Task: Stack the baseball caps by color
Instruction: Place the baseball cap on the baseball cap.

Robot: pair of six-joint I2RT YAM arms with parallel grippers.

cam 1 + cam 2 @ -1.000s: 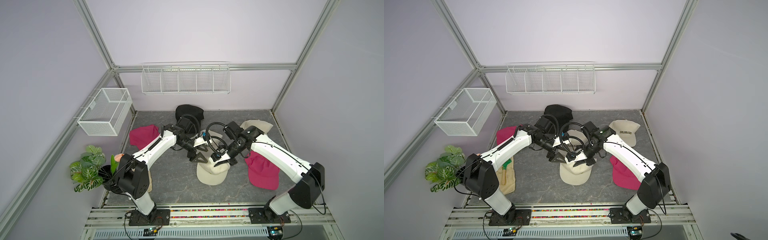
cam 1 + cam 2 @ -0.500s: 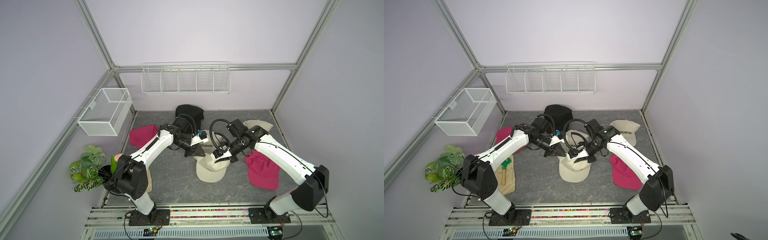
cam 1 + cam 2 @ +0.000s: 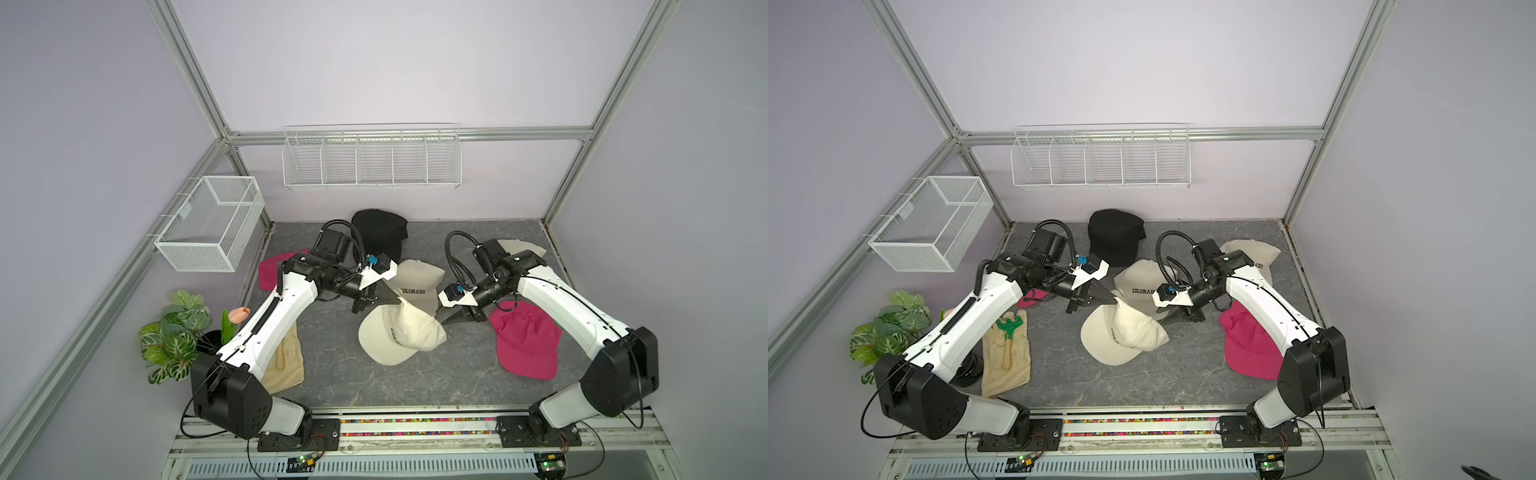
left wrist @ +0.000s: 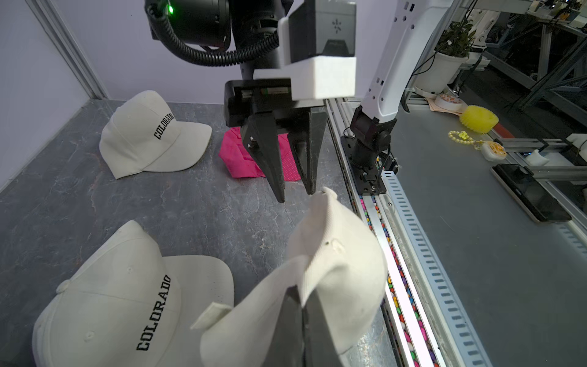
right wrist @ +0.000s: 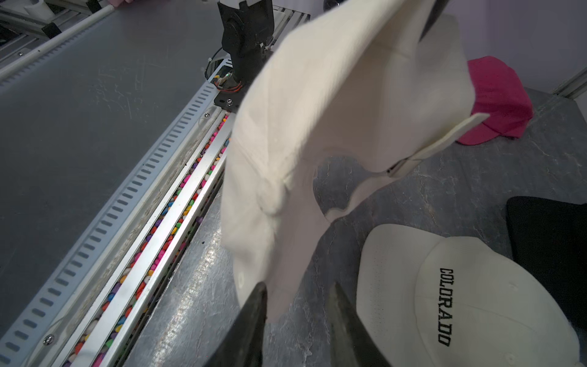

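Progress is slight: left gripper (image 3: pixel 397 300) pinches the raised cream cap (image 3: pixel 415 332) by its crown, just beside the second cream cap (image 3: pixel 415 276); right gripper (image 3: pixel 444 321) hangs part-open near it. The third cream cap (image 3: pixel 521 247), left pink cap (image 3: pixel 272 268) and right pink cap (image 3: pixel 525 345) lie apart; black caps (image 3: pixel 380 232) seem piled behind

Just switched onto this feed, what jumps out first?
The left hand is shut on a cream cap, dangling it mid-table, while the right hand stands open right beside it. A second cream COLORADO cap lies just behind, a pink cap by the right arm, a black cap at the back wall.
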